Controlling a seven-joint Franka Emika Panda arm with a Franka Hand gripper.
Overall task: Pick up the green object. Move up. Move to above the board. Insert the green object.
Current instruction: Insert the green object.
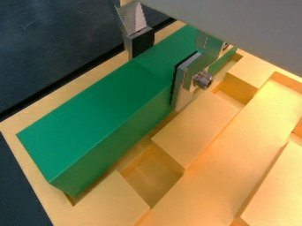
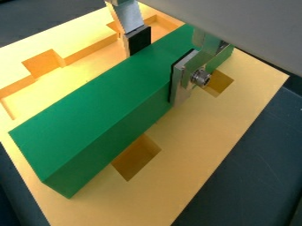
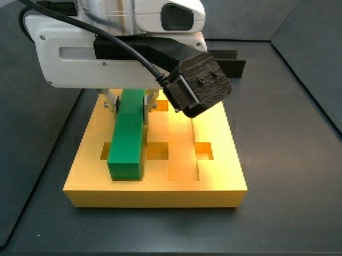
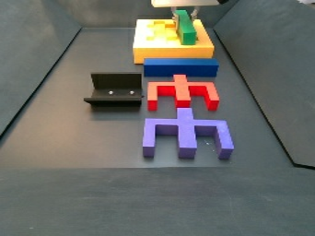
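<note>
In the side view from the front, the fixture [image 4: 112, 90] stands at the left on the dark floor, close beside the red block and the blue plate. To its right the purple notched block [image 4: 186, 136], the red notched block [image 4: 182, 93], the blue plate [image 4: 180, 67] and the board [image 4: 160, 42] sit in a row running away from the camera, with bare floor on the right flank. The tool [image 2: 158, 58] is closed on the green object [image 2: 106, 115], its silver plates pressing both long faces near the middle. The bar lies lengthwise over the board's left groove [image 3: 123, 135], close above or touching it; which, the pictures do not show.
</note>
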